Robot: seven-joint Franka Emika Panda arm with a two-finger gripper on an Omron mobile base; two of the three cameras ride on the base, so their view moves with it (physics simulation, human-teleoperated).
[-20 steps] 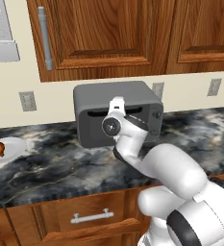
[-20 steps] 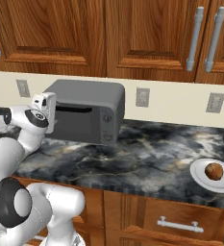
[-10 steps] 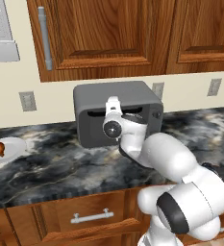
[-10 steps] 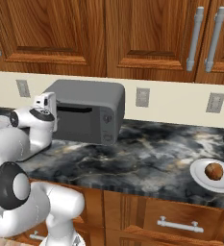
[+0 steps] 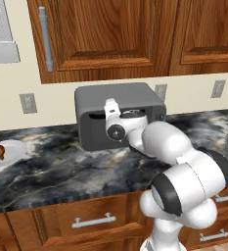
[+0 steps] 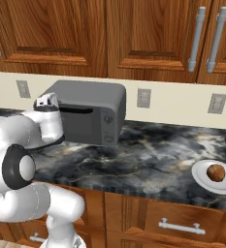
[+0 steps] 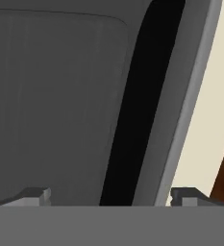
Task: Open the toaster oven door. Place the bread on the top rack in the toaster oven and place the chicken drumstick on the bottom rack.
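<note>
The toaster oven stands on the dark marbled desk against the wall, and its toaster oven door is closed, with the black bar handle running along one long edge. The pincer is positioned directly in front of the door with its jaws spread wide, one fingertip to each side of the handle, gripping nothing. The chicken drumstick lies on a white plate well apart at the desk's left, and a round brown item rests on another plate far to the right.
</note>
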